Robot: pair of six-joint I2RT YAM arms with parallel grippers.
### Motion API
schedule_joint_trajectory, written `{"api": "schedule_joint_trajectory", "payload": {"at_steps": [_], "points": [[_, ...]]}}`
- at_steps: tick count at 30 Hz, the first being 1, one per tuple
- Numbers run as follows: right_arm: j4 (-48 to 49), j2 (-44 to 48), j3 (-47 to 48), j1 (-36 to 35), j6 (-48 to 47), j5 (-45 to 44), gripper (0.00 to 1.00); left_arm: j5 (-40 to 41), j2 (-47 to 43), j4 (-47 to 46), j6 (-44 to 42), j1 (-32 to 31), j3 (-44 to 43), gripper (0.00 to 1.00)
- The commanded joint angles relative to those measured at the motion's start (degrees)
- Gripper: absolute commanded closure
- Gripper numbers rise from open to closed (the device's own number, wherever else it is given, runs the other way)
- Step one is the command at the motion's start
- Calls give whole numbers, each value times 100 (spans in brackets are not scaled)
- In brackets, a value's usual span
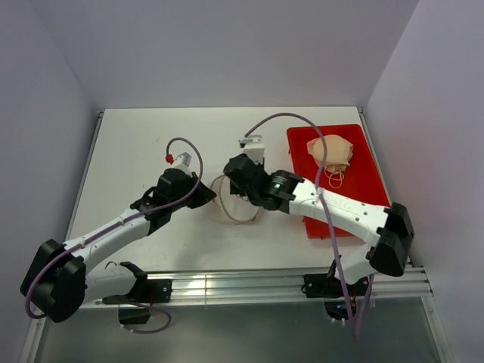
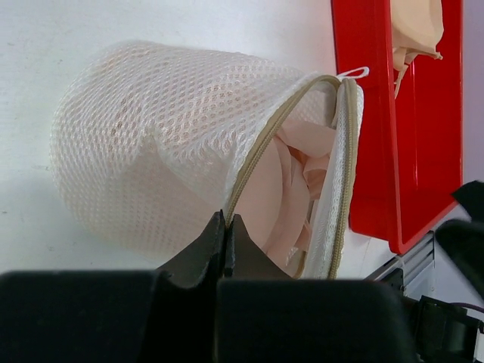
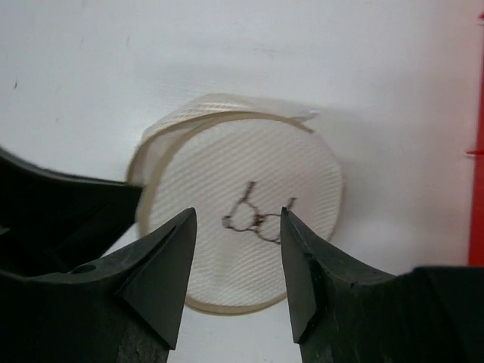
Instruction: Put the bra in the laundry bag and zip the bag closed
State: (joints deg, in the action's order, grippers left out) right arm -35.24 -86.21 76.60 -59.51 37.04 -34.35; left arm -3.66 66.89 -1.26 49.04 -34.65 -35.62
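The white mesh laundry bag (image 2: 166,128) stands upright on the table, its zipper rim gaping open. The pale pink bra (image 2: 283,197) sits inside the opening. My left gripper (image 2: 227,221) is shut on the bag's rim at the zipper edge. In the top view the bag (image 1: 236,206) lies between the two grippers, with the left gripper (image 1: 206,195) at its left side. My right gripper (image 3: 237,213) is open and empty above the bag's round face (image 3: 249,162), which bears the black spectacles mark (image 3: 257,219). The right gripper (image 1: 233,181) hovers over the bag.
A red tray (image 1: 355,170) lies to the right of the bag and holds a darker tan bra (image 1: 330,151). The tray (image 2: 363,136) lies close to the bag's opening. A white zipper tab (image 2: 355,73) sticks out at the rim. Walls enclose the table.
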Motion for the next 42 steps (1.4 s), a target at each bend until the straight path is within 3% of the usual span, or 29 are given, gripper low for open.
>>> {"api": "schedule_joint_trajectory", "payload": {"at_steps": [1, 6, 9, 14, 19, 27, 42], "points": [[368, 763, -460, 535, 164, 251, 45, -100, -89, -217, 1, 81, 55, 100], [1710, 1869, -2322, 1406, -21, 1570, 37, -152, -27, -182, -26, 178, 72, 100], [2326, 2178, -3132, 1626, 49, 2203, 26, -205, 52, -191, -43, 222, 81, 100], [3294, 2372, -4281, 1661, 558, 2959, 25, -231, 122, -182, -34, 240, 55, 100], [4604, 2609, -5363, 1661, 1516, 3083, 25, -214, 131, -156, -61, 249, 37, 100], [5930, 2443, -5866, 1723, 2096, 3030, 37, -231, 157, -138, -70, 249, 11, 100], [6889, 1907, -6227, 1969, 2440, 3338, 40, -188, 131, -6, -149, 249, -42, 100]]}}
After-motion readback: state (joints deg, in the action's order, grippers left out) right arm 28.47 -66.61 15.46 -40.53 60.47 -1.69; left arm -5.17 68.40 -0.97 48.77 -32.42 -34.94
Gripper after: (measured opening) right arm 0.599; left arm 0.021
